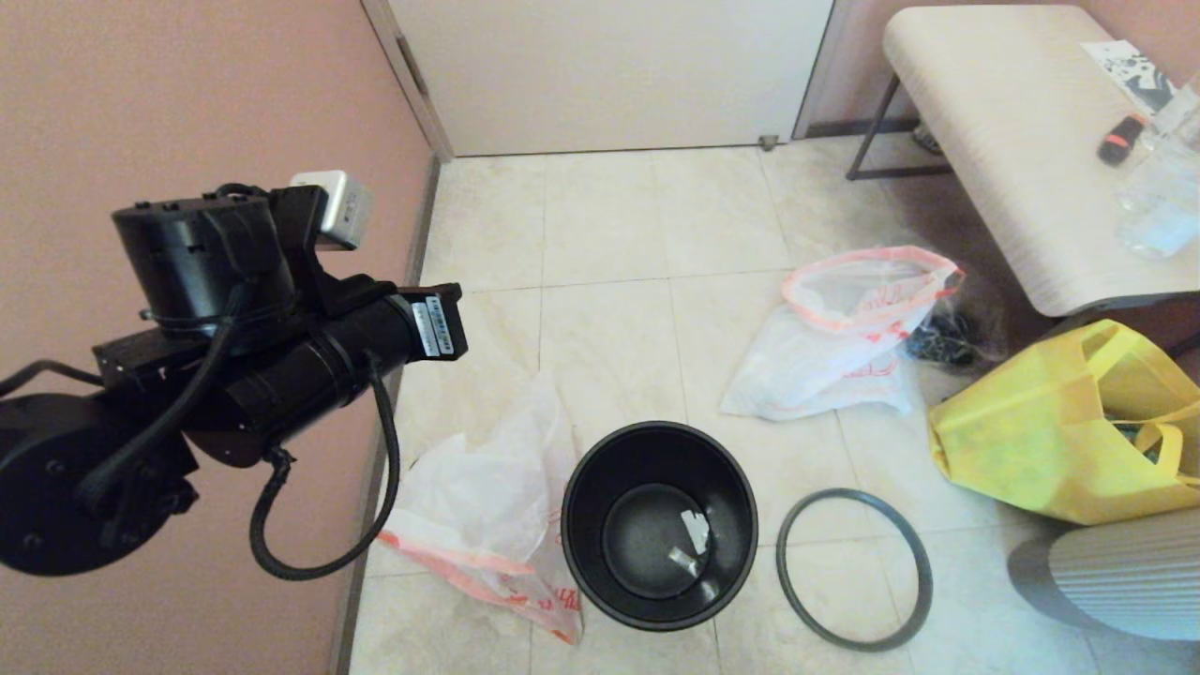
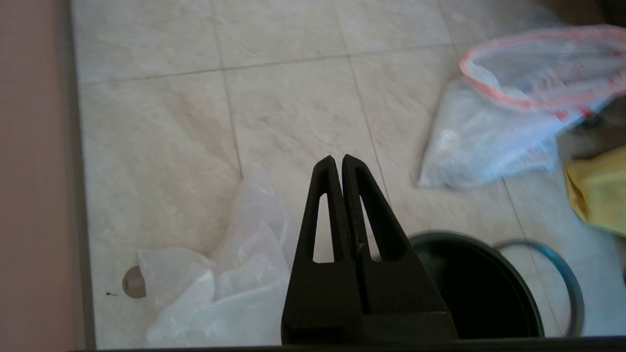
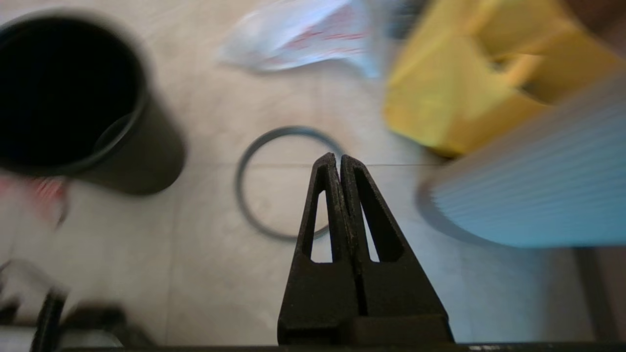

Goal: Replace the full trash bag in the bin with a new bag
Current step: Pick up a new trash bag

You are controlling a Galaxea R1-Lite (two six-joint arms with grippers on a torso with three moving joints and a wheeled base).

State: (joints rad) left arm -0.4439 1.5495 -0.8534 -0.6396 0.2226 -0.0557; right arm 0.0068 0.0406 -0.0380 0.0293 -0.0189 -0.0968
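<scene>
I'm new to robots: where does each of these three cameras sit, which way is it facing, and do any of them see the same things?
Head view: on the robot's head, looking forward and down at the tiled floor, the bin and the loose hoop; the raised left arm shows.
Left wrist view: behind the shut left gripper, facing the floor, a crumpled white bag and the bin's rim.
Right wrist view: behind the shut right gripper, facing the hoop, bin, yellow tote and pale ribbed object.
Shared: all three see the bin and hoop.

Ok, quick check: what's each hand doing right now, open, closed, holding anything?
Left hand: closed, empty, above the floor beside the bin.
Right hand: closed, empty, above the loose hoop.
</scene>
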